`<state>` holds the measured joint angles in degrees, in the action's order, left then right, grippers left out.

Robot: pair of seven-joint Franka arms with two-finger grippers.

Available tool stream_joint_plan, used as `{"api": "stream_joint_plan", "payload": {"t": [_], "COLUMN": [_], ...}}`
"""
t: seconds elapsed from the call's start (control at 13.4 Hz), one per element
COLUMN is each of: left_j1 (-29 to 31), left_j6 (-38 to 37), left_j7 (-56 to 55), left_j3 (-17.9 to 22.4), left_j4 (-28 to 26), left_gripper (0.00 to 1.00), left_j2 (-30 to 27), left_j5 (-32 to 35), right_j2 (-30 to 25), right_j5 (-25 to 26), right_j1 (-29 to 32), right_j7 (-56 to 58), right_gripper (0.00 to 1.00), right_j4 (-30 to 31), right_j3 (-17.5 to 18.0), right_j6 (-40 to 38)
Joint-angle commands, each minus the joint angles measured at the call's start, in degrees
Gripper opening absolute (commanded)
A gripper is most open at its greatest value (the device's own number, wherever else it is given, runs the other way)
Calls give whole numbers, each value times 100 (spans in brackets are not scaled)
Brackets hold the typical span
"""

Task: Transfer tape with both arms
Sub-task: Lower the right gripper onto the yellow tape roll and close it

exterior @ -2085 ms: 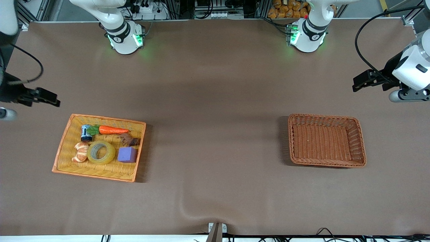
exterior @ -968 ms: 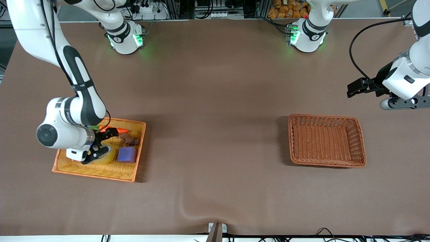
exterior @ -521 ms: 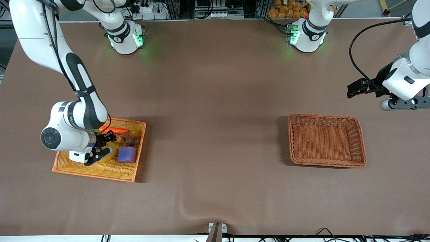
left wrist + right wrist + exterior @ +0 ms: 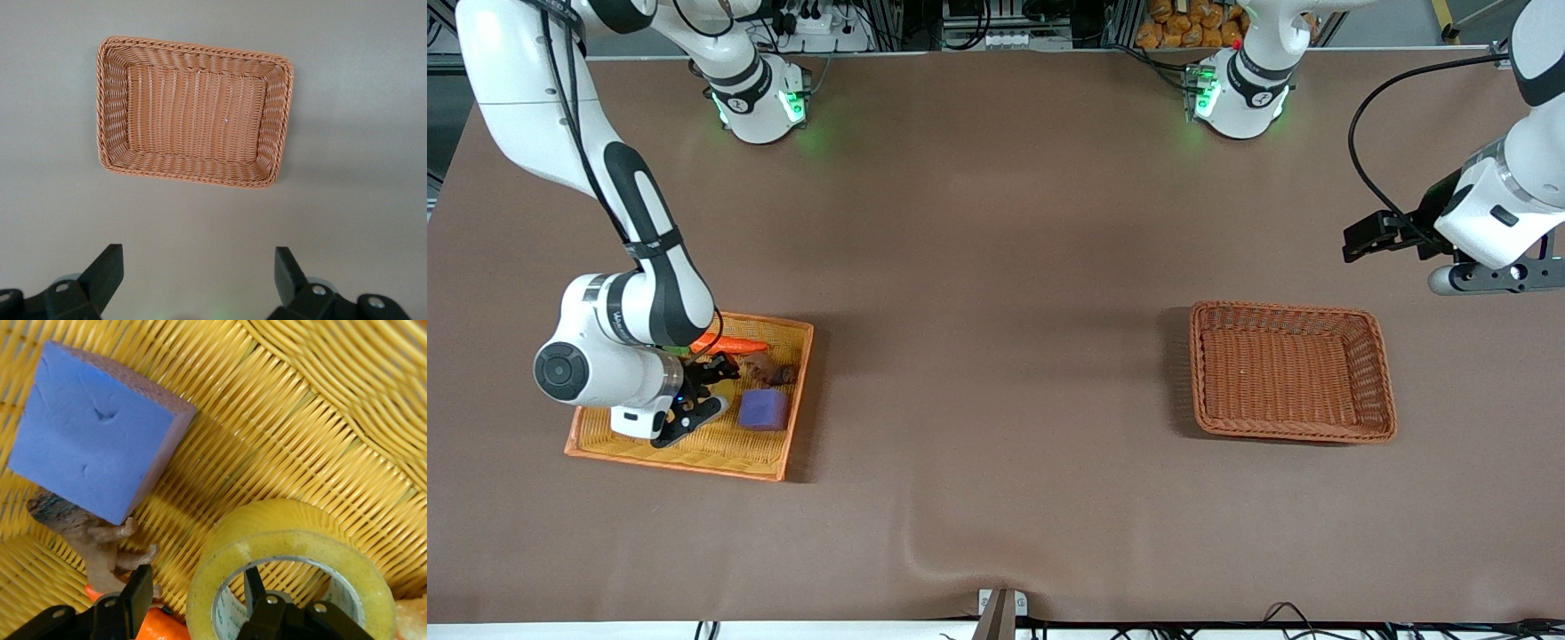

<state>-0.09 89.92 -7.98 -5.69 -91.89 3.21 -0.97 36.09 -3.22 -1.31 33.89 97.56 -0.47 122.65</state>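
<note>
The tape, a yellow translucent ring with a grey-white core, lies flat in the yellow basket at the right arm's end of the table. My right gripper is down in that basket and open. In the right wrist view the gripper straddles the ring's wall, with one finger inside the core and the other outside. In the front view the gripper hides the tape. My left gripper is open and empty. It waits in the air over bare table by the left arm's end, also seen in the left wrist view.
A purple block, a carrot and a brown piece lie in the yellow basket beside the tape. An empty brown wicker basket stands toward the left arm's end, also in the left wrist view.
My right arm swung in from the table's end and lowered its open gripper into the yellow basket onto the tape. My left arm shifted only slightly.
</note>
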Motion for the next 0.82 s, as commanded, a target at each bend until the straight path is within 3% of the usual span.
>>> {"api": "stream_joint_plan", "payload": {"t": [0.0,0.07,0.15,0.22,0.45,0.74], "left_j1": [53,53,53,53,53,53], "left_j6": [78,104,104,104,104,104], "left_j7": [130,130,130,130,130,130], "left_j3": [-11,-11,-11,-11,-11,-11], "left_j4": [-57,-65,-83,-83,-92,-100], "left_gripper": [100,100,100,100,100,100], "left_j2": [-31,-31,-40,-31,-31,-40], "left_j5": [-132,-132,-132,-132,-132,-132], "right_j2": [161,161,161,153,56,-41], "right_j5": [-12,-21,-21,-30,-118,-118], "right_j1": [43,61,61,61,35,-167], "right_j7": [144,144,127,118,39,-301], "right_gripper": [60,45,16,0,0,0], "right_j4": [-159,-150,-159,-159,-394,-1650], "right_j3": [20,20,20,20,20,38], "right_j6": [-92,-101,-109,-162,-688,-2399]}}
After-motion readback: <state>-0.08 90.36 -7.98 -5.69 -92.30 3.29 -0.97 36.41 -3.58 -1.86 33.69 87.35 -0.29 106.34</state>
